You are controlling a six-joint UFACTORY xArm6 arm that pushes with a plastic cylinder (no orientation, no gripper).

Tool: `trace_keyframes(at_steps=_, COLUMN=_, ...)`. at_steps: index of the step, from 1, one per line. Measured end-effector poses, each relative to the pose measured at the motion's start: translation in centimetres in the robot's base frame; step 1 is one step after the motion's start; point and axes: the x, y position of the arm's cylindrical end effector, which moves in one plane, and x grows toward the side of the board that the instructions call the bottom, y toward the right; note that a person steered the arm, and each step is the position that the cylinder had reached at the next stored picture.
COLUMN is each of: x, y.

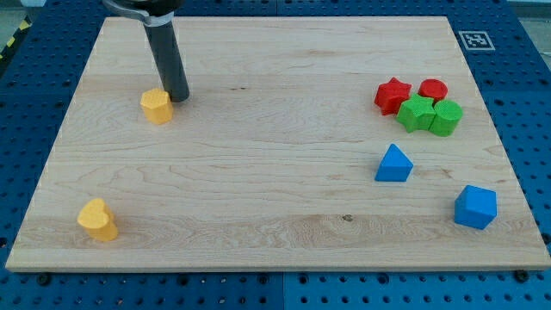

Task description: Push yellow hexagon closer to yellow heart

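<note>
The yellow hexagon point(156, 106) lies on the wooden board at the view's upper left. My tip point(177, 97) rests on the board just to the right of the hexagon, touching or nearly touching its upper right side. The yellow heart point(97, 219) lies near the view's bottom left corner of the board, well below and slightly left of the hexagon.
At the view's right sit a red star point(393, 94), a red round block point(433, 89), a green star point(417, 113) and a green round block point(447, 117) in a tight cluster. Below them are a blue triangle point(393, 164) and a blue block point(475, 207).
</note>
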Motion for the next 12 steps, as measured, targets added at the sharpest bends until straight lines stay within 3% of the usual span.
trace_keyframes(at_steps=3, x=0.6, y=-2.8)
trace_keyframes(at_steps=6, x=7.6, y=-3.0)
trace_keyframes(at_steps=9, x=9.7, y=-7.2)
trace_keyframes(at_steps=12, x=11.1, y=-2.7)
